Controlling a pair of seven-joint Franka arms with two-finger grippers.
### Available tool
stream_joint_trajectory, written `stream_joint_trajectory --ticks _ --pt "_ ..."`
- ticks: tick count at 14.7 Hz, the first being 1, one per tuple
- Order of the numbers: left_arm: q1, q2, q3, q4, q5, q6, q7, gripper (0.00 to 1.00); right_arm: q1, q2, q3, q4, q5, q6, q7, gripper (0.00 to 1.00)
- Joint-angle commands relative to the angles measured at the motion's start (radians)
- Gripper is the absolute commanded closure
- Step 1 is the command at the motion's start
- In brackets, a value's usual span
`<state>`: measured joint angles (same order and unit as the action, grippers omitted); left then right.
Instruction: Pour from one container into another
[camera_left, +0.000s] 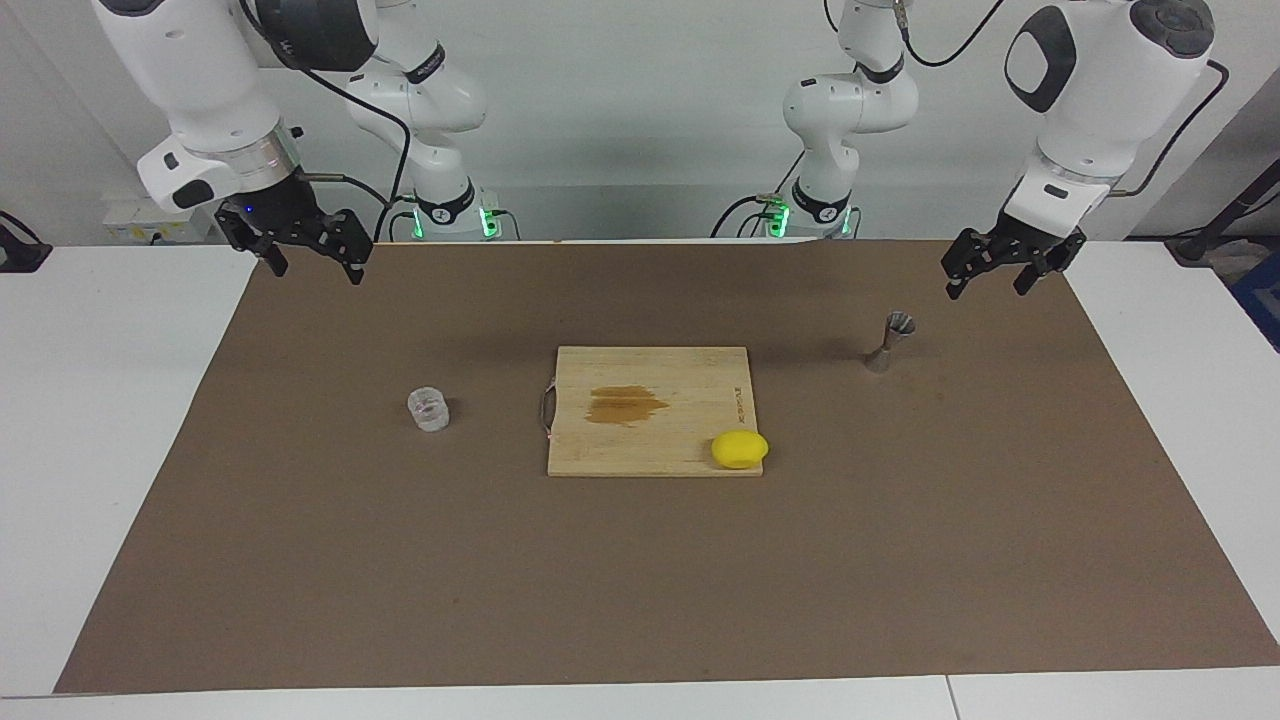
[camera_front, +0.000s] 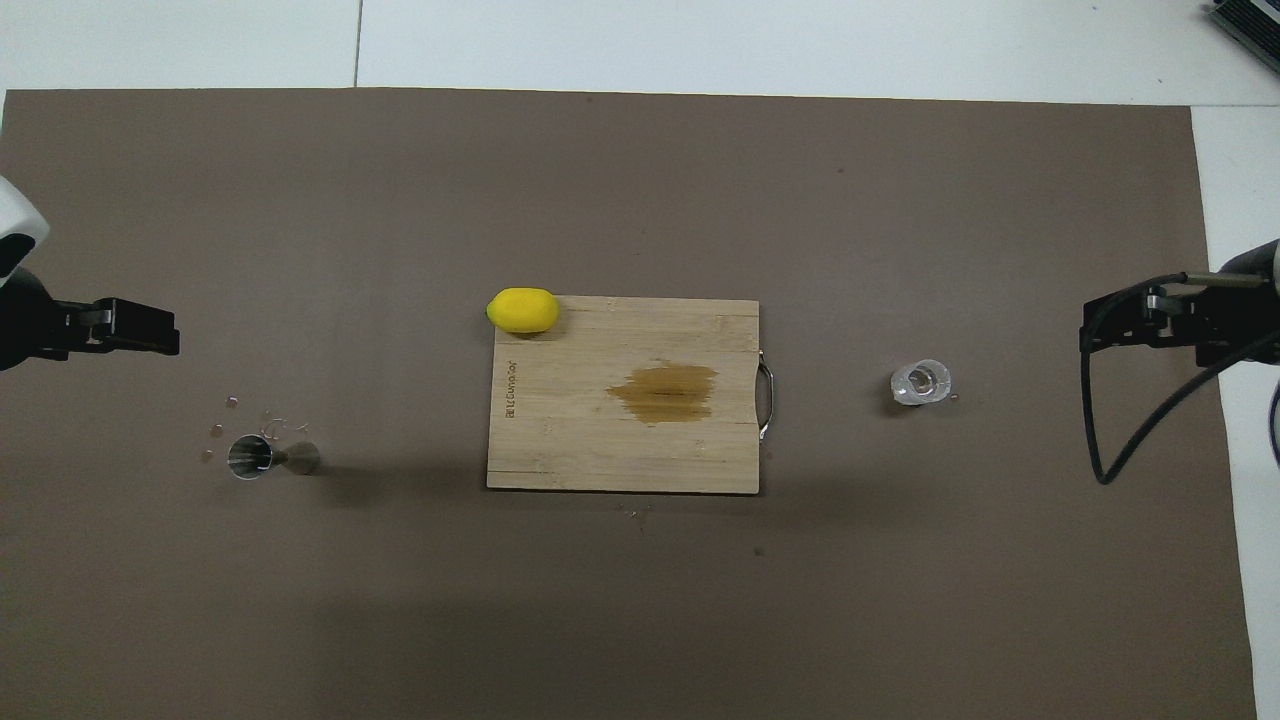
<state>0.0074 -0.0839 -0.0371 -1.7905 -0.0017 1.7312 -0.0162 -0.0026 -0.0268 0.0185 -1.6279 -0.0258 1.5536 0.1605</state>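
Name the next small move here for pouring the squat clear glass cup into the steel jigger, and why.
Probably lower the open right gripper toward the squat clear glass cup: it stands untouched on the brown mat at that arm's end, while the silvery hourglass-shaped steel jigger stands upright near the open, waiting left gripper.

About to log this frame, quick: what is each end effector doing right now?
Left end effector: open, empty, raised above the brown mat near the silvery hourglass steel jigger.
Right end effector: open, empty, raised over the mat's edge.
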Motion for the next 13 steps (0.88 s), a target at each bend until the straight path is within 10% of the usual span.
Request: stream_joint_trajectory --ticks 1,13 --pt "-0.004 -0.016 0.002 0.0 0.006 -0.012 -0.002 0.0 -0.011 -0.022 0.006 -0.023 0.01 -0.001 -0.009 0.0" --pt "-0.003 -0.016 0.0 -0.003 0.006 -0.016 -0.005 0.0 -0.01 -0.022 0.005 -0.023 0.01 -0.001 -0.009 0.0"
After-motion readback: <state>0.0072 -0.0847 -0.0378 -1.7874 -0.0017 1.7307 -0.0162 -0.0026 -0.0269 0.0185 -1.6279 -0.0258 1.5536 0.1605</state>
